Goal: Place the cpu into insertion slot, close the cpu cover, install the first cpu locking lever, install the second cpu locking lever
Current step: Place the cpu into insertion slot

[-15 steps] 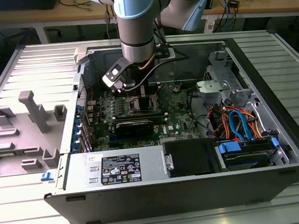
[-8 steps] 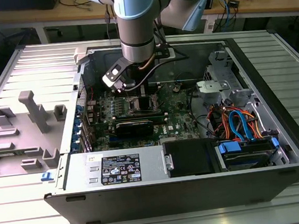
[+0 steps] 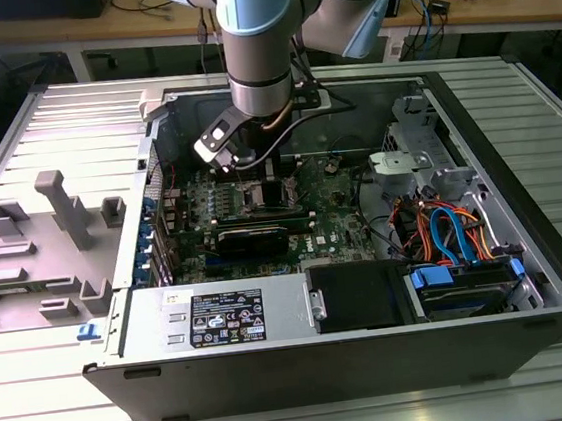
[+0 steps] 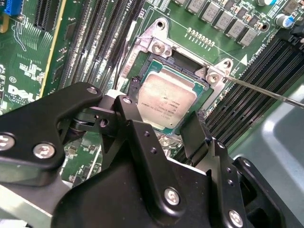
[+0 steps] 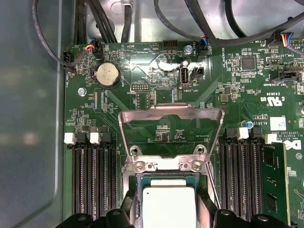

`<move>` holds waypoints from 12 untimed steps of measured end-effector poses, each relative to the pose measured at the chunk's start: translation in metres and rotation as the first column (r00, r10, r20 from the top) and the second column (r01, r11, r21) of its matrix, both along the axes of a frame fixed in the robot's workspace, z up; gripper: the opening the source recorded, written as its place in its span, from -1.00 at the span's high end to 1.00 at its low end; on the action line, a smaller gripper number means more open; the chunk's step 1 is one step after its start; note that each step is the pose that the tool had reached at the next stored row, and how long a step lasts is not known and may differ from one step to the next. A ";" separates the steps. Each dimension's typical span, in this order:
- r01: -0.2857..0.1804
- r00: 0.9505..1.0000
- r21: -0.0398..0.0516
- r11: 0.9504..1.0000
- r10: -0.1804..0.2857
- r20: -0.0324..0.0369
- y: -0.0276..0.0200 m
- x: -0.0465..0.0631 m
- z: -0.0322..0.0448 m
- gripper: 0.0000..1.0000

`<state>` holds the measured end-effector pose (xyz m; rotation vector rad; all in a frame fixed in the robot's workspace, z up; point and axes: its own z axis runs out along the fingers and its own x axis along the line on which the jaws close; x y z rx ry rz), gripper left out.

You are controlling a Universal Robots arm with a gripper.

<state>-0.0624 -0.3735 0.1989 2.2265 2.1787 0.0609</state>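
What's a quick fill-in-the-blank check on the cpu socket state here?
1. The cpu cover is ___, not shut: it stands tilted up off the insertion slot.
2. The flat chip with the silvery top lying in that slot is the ___.
3. The circuit board around the slot is ___ in colour.
Missing words: open; cpu; green.

White lettering on green board [image 5: 142, 61], faint print on cpu [image 4: 164, 97] top, sticker [image 3: 227, 317] on grey casing [image 3: 152, 323]; I read none out.
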 end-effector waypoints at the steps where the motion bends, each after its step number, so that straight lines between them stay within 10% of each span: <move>1: 0.003 1.000 0.000 1.000 -0.003 0.000 0.0001 0.000 -0.0001 -0.23; 12: 0.005 1.000 0.000 1.000 -0.005 0.000 0.0001 0.000 -0.0021 -0.23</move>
